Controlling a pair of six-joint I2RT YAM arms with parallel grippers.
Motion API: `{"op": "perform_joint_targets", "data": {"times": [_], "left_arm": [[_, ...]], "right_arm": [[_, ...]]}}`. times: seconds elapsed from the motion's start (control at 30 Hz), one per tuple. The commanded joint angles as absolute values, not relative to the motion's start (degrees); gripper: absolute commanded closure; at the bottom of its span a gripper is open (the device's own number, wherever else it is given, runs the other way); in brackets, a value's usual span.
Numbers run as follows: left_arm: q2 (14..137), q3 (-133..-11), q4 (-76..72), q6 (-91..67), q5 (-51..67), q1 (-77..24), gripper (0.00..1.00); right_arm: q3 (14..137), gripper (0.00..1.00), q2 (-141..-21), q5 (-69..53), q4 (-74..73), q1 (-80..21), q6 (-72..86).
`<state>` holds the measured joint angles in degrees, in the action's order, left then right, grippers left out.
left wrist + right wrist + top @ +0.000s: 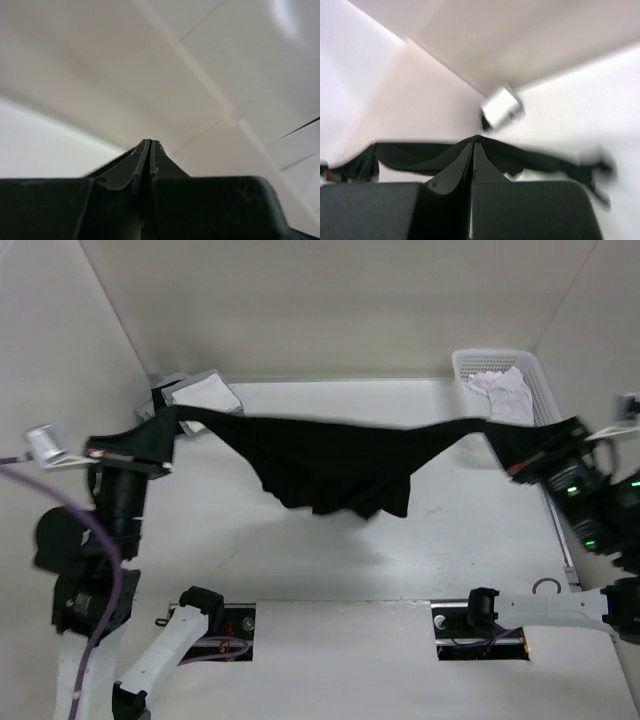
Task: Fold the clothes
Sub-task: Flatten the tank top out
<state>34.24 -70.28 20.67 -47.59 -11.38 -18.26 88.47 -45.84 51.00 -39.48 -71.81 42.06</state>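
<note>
The clothes [340, 465], a black thin top, hang stretched in the air above the table between my two grippers, sagging in loose folds in the middle. My left gripper [180, 421] holds the left end, its jaws pressed together in the left wrist view [150, 142], which faces the walls. My right gripper [497, 439] holds the right end. In the right wrist view the jaws [473, 145] are shut, with the black fabric [410, 155] running out to both sides of the tips.
A white basket [548, 390] at the back right holds a white garment [500, 390]. A small stack of grey and white cloths [205, 392] lies at the back left, close to the left gripper. Pale walls enclose the table on three sides.
</note>
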Motion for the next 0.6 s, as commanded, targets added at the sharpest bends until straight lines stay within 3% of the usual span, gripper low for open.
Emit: {"op": "perform_joint_targets", "data": {"times": [0.0,0.13,0.3,0.43,0.57], "left_arm": [[36.29,-80.75,15.21,-45.18,-14.32,-17.18,1.00],[41.12,-90.77,13.71,-45.09,-14.07,-15.69,1.00],[47.01,-91.24,12.57,-44.39,-14.94,-15.07,1.00],[52.11,-87.11,10.55,-43.68,-15.73,-13.93,1.00],[57.90,-83.68,8.09,-44.29,-14.60,-11.56,1.00]], "right_arm": [[103.57,1.00,-52.36,65.55,-37.82,-77.98,20.36],[115.12,1.00,-59.58,69.60,-19.39,-84.84,-3.89],[113.91,1.00,-64.59,70.58,3.04,-84.08,-26.42],[107.25,1.00,-66.27,66.90,5.37,-73.11,-26.12],[99.94,1.00,-68.28,58.56,-4.80,-62.30,-11.04]]}}
